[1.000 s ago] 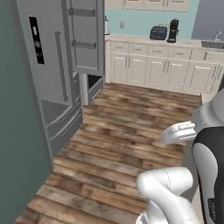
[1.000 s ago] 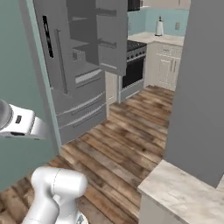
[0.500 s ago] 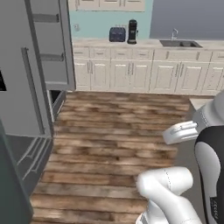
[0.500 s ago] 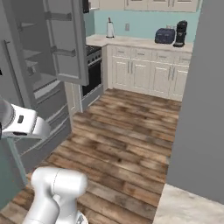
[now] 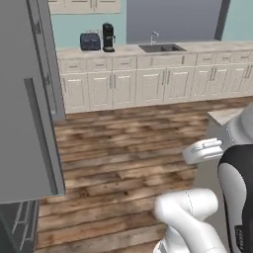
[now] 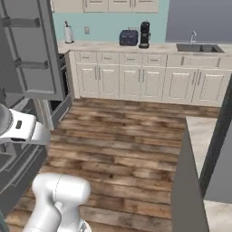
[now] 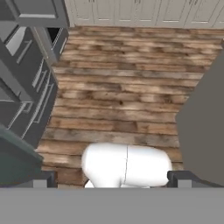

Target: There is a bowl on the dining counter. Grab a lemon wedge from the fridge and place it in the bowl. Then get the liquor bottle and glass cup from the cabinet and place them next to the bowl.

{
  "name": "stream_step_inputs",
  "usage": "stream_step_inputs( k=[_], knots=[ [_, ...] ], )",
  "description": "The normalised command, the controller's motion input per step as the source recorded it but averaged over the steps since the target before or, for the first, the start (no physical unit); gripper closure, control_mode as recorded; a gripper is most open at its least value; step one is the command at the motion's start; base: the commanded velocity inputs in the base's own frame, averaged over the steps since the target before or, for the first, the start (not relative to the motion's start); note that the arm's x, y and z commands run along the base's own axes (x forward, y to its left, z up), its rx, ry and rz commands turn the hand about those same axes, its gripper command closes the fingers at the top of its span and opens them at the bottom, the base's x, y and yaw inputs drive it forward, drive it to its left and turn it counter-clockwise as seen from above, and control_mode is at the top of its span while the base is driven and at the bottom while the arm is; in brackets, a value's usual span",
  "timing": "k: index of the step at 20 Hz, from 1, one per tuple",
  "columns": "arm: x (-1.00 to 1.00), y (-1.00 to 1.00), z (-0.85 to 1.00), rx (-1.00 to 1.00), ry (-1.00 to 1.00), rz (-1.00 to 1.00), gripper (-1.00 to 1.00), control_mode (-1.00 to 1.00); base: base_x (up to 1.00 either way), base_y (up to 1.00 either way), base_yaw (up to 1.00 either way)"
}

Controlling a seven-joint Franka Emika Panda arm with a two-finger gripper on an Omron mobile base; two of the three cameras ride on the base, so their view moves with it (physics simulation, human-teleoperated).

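The fridge (image 6: 27,54) stands with its door open at the left; the gripper (image 7: 111,177) has its fingers spread wide, holding nothing

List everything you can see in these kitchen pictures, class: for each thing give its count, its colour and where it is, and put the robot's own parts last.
fridge: one, grey steel, left side, door swung open
toaster: one, dark blue-grey, on the wall counter
coffee machine: one, black, right of the toaster
paper towel roll: one, white, left end of the wall counter
sink: one, grey with tap, in the wall counter
wall cabinets: a row, cream, under the counter
floor: wooden planks, brown
gripper: one, dark finger tips, open, holding nothing
arm: one, white
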Motion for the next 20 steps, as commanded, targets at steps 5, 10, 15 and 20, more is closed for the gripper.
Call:
stream_step_inputs(
  k=[5, 10, 15, 20],
  knots=[
    [0.0, 0.0, 0.0, 0.0, 0.0, 0.0, -1.0, 1.0, 1.0, 0.34, -0.22],
    [0.0, 0.0, 0.0, 0.0, 0.0, 0.0, -1.0, 1.0, 1.0, 0.15, -0.04],
    [0.0, 0.0, 0.0, 0.0, 0.0, 0.0, -1.0, 1.0, 1.0, 0.01, 0.02],
    [0.0, 0.0, 0.0, 0.0, 0.0, 0.0, -1.0, 1.0, 1.0, 0.0, 0.11]
  ],
)
